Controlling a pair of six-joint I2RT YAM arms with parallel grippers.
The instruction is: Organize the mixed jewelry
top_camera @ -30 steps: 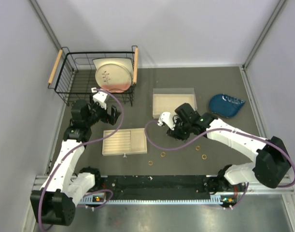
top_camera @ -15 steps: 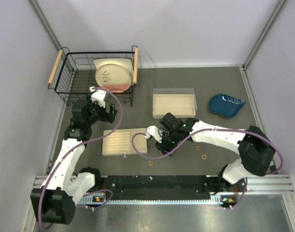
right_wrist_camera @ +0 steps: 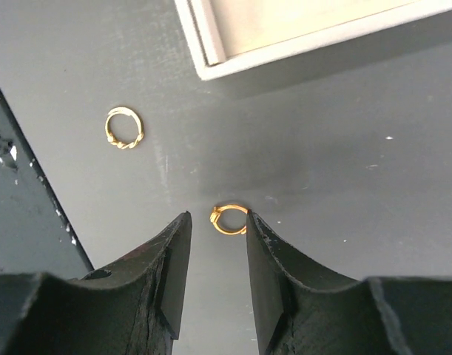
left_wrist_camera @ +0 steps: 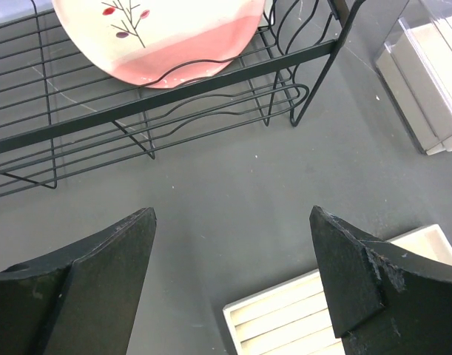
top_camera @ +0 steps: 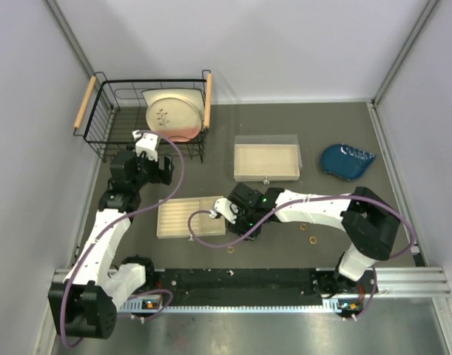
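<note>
A small gold ring [right_wrist_camera: 229, 220] lies on the dark bench [right_wrist_camera: 344, 148] between the fingertips of the right tool [right_wrist_camera: 218, 216]. Its jaws are narrowed around the ring but not clenched, one finger clear of it. A second gold ring [right_wrist_camera: 124, 127] lies ahead and left of the tips, with a beige tray [right_wrist_camera: 211, 70] corner beyond. The left tool [left_wrist_camera: 231, 214] hangs released, jaws wide, a black wire basket [left_wrist_camera: 174, 96] ahead.

Nothing here can be read as a word, number or brand. The blue pouch [top_camera: 348, 160] at the far right of the tabletop [top_camera: 222, 155] carries white lettering, too small and blurred to make out. The plate [top_camera: 174, 115] in the wire basket [top_camera: 153, 80] bears only a painted twig and a pink band.
</note>
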